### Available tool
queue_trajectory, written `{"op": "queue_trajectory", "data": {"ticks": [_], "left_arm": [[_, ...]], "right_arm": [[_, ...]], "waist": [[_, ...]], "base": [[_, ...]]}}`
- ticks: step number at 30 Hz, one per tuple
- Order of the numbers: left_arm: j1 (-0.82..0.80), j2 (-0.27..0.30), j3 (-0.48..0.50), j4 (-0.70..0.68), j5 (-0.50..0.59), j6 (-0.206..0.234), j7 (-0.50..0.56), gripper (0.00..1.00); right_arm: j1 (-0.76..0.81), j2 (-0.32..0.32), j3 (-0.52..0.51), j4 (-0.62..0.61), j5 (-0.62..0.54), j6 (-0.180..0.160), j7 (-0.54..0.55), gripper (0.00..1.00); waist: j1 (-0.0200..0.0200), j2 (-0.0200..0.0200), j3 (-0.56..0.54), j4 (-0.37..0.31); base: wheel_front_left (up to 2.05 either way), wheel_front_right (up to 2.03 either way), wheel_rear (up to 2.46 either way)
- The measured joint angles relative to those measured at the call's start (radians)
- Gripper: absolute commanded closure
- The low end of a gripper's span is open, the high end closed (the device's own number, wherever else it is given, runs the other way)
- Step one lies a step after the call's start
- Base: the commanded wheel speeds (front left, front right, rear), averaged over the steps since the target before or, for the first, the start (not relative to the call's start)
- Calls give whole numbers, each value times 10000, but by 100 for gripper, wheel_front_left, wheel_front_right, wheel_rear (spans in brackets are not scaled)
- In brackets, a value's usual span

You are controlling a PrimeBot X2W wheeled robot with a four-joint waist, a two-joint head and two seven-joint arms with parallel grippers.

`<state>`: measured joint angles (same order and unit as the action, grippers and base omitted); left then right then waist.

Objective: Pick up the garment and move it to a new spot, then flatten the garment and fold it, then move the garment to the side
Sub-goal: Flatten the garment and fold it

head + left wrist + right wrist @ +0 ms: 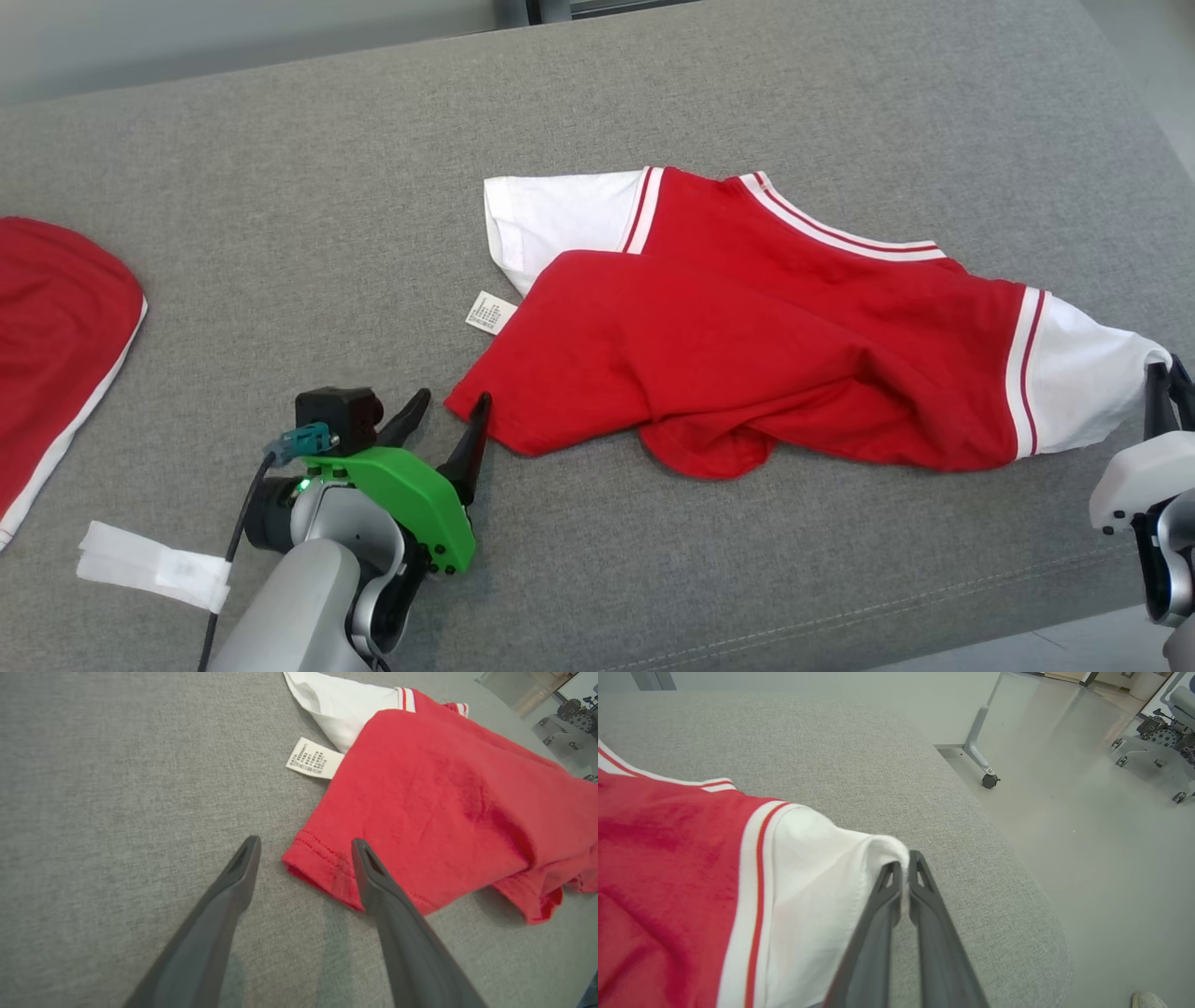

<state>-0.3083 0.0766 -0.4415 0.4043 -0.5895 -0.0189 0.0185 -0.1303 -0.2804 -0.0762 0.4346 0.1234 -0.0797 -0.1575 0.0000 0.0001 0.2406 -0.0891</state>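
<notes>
garment point(747, 345): rumpled, mid-right on the grey cushion point(280, 168), lower body doubled up over the chest.
right gripper point(906, 863): mine, clenched on the white sleeve cuff point(878, 844) at the cushion's right edge.
left gripper point(306, 843): spread wide, nothing in it, red hem corner point(317, 868) at its fingertips.
step: flattening, I reckon.
how: go low, pinch the top layer only, then unfold it towards me against the right hold; avoid the care label point(313, 758).
</notes>
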Motion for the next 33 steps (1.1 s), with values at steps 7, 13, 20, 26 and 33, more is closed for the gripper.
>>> {"op": "queue_trajectory", "data": {"ticks": [7, 13, 20, 26, 33], "left_arm": [[-150, -119, -61, 472, -443, -357, 305, 0], [-471, -307, -36, 727, -968, -560, 265, 50], [-721, -305, 109, 1009, -1131, -663, 54, 100], [-1196, -295, 397, 1051, -1198, -700, -121, 100], [-1315, -184, 698, 1252, -1302, -702, -259, 100]], "right_arm": [[0, 33, 77, -67, 0, 2, 15, 100], [0, 50, 188, -94, -2, 35, 88, 100], [-1, 274, 407, -234, -2, 140, 86, 100], [0, 334, 466, -382, 12, 196, -4, 100], [-1, 453, 612, -477, 10, 286, -56, 100]], "waist": [[0, 0, 48, -9], [0, 0, 82, -10], [1, 0, 58, -31], [0, 0, -16, 38], [0, 0, -88, 139]], "base": [[0, 0, 0], [0, 0, 0], [0, 0, 0], [0, 0, 0], [0, 0, 0]]}}
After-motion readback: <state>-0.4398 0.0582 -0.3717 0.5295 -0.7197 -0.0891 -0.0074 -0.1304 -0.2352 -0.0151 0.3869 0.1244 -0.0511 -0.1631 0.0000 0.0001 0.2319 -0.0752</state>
